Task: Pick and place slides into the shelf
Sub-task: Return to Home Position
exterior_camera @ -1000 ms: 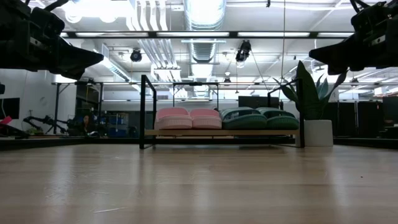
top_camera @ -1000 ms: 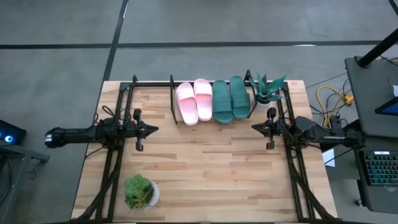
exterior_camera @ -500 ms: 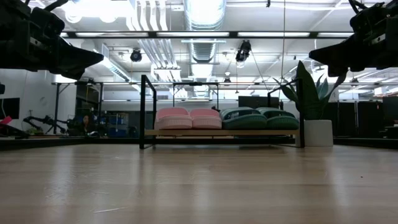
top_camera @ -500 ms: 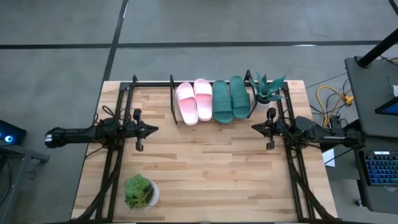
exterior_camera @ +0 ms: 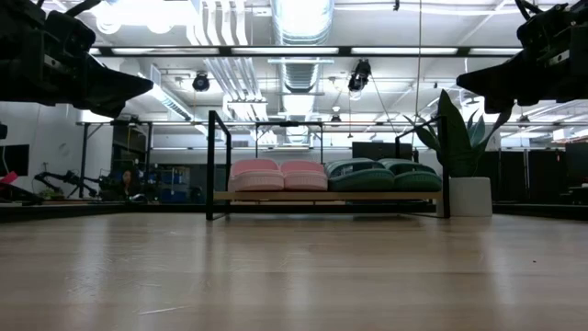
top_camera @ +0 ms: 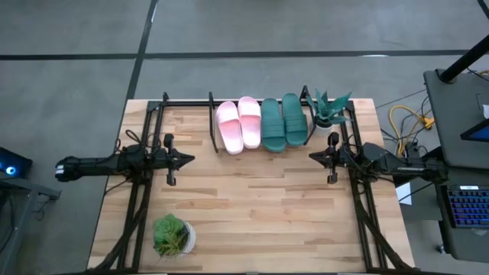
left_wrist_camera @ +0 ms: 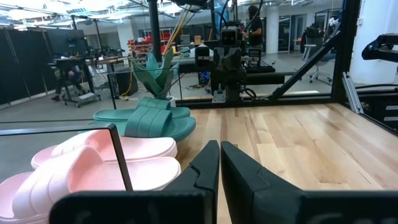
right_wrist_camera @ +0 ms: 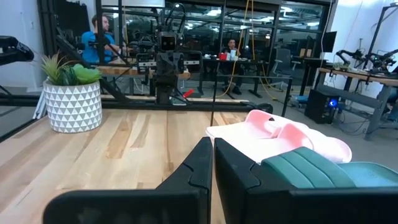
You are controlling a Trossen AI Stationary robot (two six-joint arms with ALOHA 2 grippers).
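Pink and green slides (top_camera: pixel 250 122) on shelf (exterior_camera: pixel 276 196)

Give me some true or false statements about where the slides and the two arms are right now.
1. Both pink slides and both green slides sit on the shelf. True.
2. The pink slides are at the right arm's end of the shelf. False: they are at the left arm's end, and the green slides are toward the right arm.
3. The left tool grips a slide. False: it is shut on nothing, above the table and apart from the shelf.
4. The right tool is shut and holds nothing. True.
5. A potted plant stands beside the shelf's green end. True.
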